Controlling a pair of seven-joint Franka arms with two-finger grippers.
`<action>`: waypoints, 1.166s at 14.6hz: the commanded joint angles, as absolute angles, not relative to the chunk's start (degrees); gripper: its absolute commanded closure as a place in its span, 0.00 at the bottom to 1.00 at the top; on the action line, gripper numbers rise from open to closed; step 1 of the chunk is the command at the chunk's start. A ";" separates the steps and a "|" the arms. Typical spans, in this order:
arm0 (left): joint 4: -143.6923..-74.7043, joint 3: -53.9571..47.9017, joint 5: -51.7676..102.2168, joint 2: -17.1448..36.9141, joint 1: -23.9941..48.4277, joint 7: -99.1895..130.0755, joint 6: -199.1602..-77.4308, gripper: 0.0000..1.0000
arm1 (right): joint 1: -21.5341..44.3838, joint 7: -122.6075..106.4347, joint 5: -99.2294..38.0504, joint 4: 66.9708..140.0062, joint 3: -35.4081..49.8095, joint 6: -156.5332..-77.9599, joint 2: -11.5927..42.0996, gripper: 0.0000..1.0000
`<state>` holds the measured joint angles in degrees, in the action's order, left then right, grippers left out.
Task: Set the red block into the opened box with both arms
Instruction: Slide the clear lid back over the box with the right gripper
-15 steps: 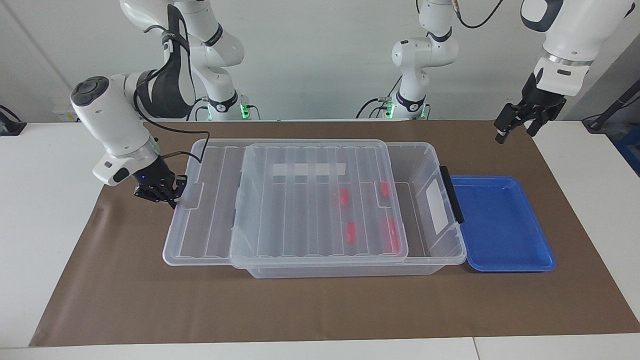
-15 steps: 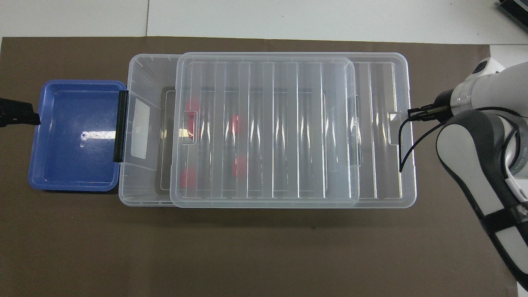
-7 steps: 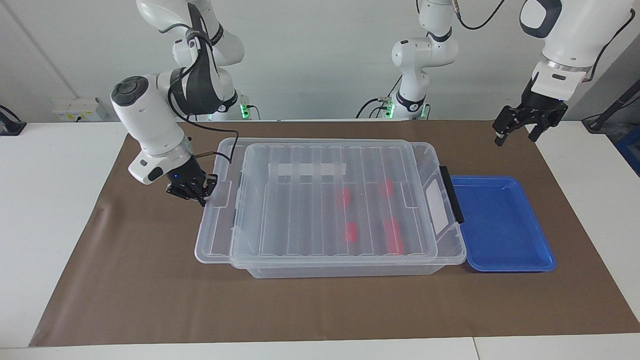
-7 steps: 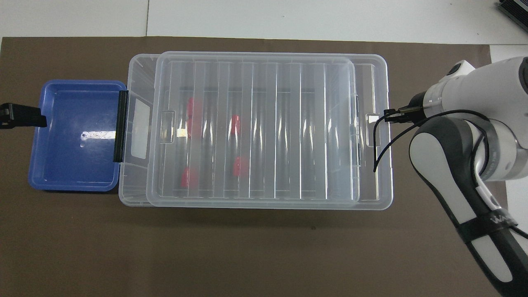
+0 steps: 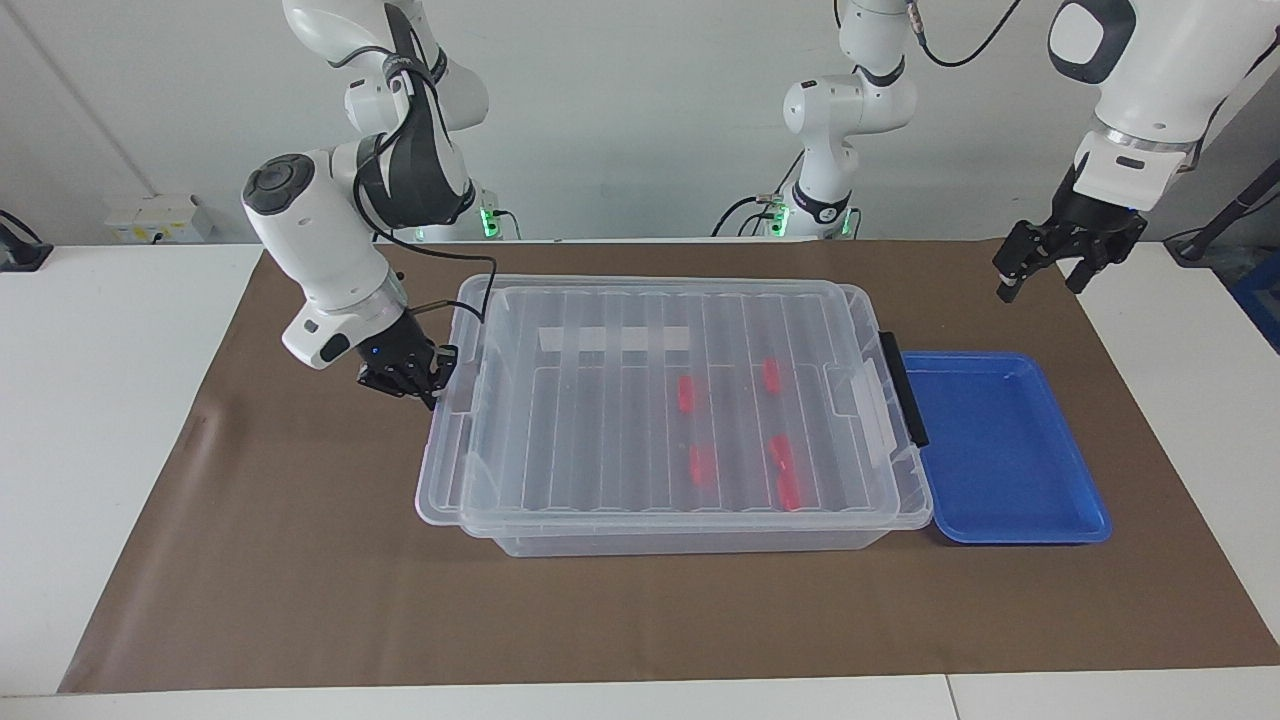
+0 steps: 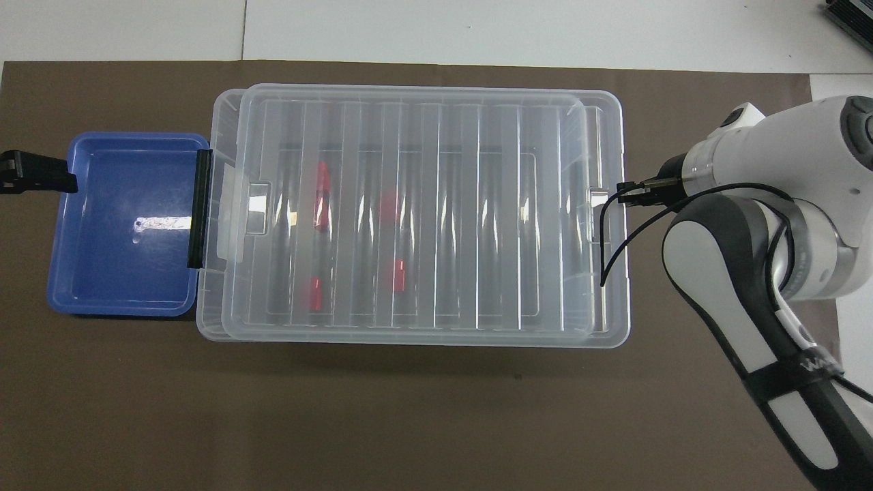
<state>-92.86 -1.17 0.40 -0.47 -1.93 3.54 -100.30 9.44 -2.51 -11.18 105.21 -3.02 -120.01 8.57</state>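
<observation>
Sliding lid (image 5: pixel 660 400) farther over box (image 5: pixel 700 540) (red blocks (image 5: pixel 702 462) inside) | right tool (image 5: pixel 425 380) clamped on lid | left tool (image 5: pixel 1040 270) apart, waiting

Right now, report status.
Right gripper shut, at the lid's end. Left gripper open, raised near blue tray. Red blocks inside box, lid nearly covering.

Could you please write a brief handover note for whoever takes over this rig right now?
Left end effector: open, holding nothing, raised over the brown mat at the shallow blue plastic tray's edge; that arm waits.
Right end effector: shut, at the ribbed transparent lid's end toward the right arm.
Done: five small red plastic blocks lie inside the clear plastic storage box, under the lid.
Left: the lid overhangs the box slightly at that end; likely seat it fully.
</observation>
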 commanded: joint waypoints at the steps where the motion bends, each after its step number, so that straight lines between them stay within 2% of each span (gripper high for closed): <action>1: -90.79 -0.88 1.32 0.79 -1.67 2.64 -97.48 0.00 | 10.37 -1.58 -13.53 106.52 -2.90 -121.82 8.61 1.00; 17: -91.93 -0.79 1.32 -0.35 -2.46 0.97 -97.91 0.00 | 10.37 -4.92 -17.06 106.96 -2.99 -121.11 8.44 1.00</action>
<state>-92.53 -0.85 0.41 0.04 -2.03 2.13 -99.07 10.92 -2.88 -16.24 106.07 -3.02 -120.03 8.61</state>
